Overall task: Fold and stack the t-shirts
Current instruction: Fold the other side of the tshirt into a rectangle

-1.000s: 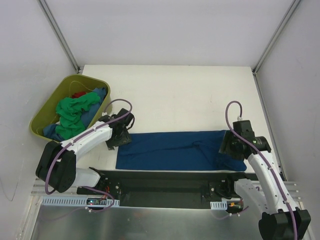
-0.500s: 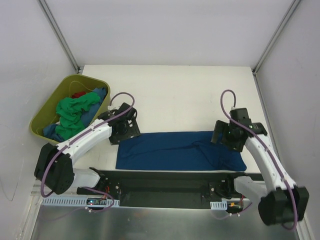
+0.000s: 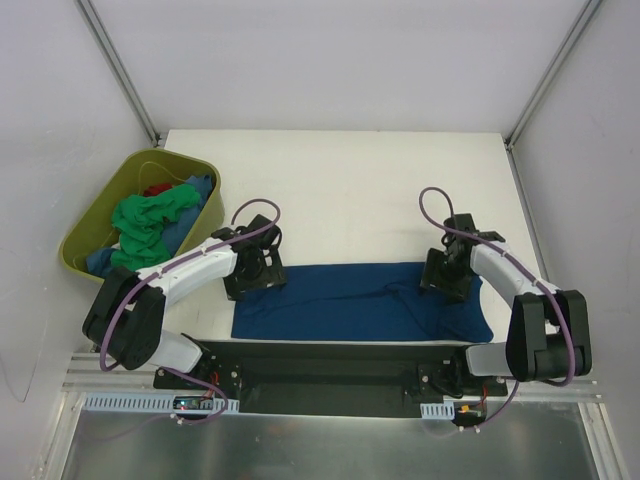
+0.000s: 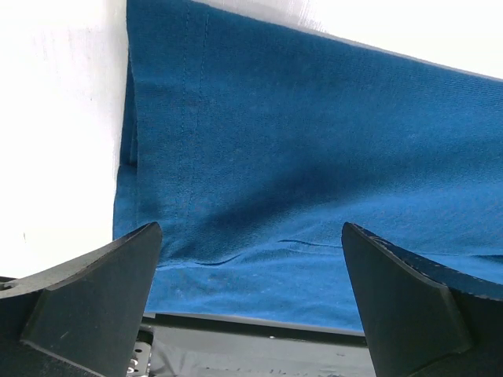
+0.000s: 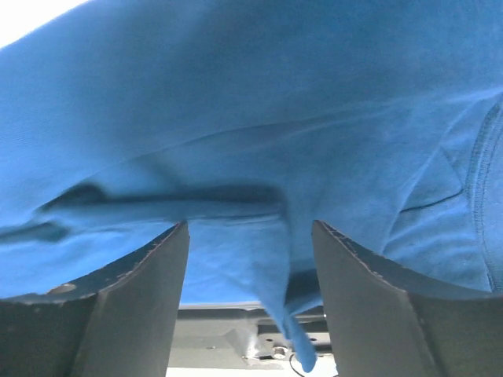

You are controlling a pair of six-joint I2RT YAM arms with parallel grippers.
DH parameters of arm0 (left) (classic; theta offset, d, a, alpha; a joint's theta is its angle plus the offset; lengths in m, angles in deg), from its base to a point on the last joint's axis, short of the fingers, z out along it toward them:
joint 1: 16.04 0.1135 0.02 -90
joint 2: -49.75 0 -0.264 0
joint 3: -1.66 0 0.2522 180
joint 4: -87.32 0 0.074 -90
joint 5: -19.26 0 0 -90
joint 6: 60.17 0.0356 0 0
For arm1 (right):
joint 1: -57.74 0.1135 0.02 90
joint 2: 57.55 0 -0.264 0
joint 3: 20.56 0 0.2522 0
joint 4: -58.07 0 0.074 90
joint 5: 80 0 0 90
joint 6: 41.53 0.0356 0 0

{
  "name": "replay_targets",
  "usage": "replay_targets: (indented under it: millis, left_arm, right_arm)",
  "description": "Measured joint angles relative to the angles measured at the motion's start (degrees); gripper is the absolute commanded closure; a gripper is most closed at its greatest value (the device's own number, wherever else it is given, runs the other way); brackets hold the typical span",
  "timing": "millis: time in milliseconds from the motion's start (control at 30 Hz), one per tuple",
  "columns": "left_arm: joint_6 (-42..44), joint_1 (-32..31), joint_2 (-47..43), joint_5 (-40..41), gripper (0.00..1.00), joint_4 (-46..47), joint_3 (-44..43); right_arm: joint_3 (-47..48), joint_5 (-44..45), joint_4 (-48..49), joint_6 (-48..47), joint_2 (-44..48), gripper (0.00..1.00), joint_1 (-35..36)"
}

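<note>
A blue t-shirt lies flat as a long folded strip near the table's front edge; no print shows. My left gripper hovers over its far left corner, jaws wide open, cloth below and between the fingers. My right gripper is over the shirt's far right part, open, with a raised fold of the blue cloth between its fingers. More t-shirts, green, blue and red, lie bunched in a tub.
The olive-green plastic tub stands at the table's left edge, beside my left arm. A black rail runs along the front edge just below the shirt. White walls enclose the table on three sides.
Both grippers moved inward over the shirt's far edge. The right one moved left over the shirt's right part; the left one shifted right onto the left end. The shirt lies much as before.
</note>
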Motion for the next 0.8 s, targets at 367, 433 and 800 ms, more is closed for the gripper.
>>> replay_targets:
  millis: [367,433,800]
  left_arm:
    - [0.00,0.00,0.17,-0.02,0.01,0.35,0.00]
    - [-0.02,0.00,0.17,-0.02,0.01,0.37,0.00]
    - [-0.02,0.00,0.17,-0.02,0.01,0.42,0.00]
  right_arm:
    - [-2.80,-0.52,1.90,-0.04,-1.09,0.87,-0.44]
    - [-3.02,-0.87,1.97,-0.07,0.22,0.98,-0.44]
    - [-4.50,-8.02,0.90,-0.22,12.17,0.99,5.42]
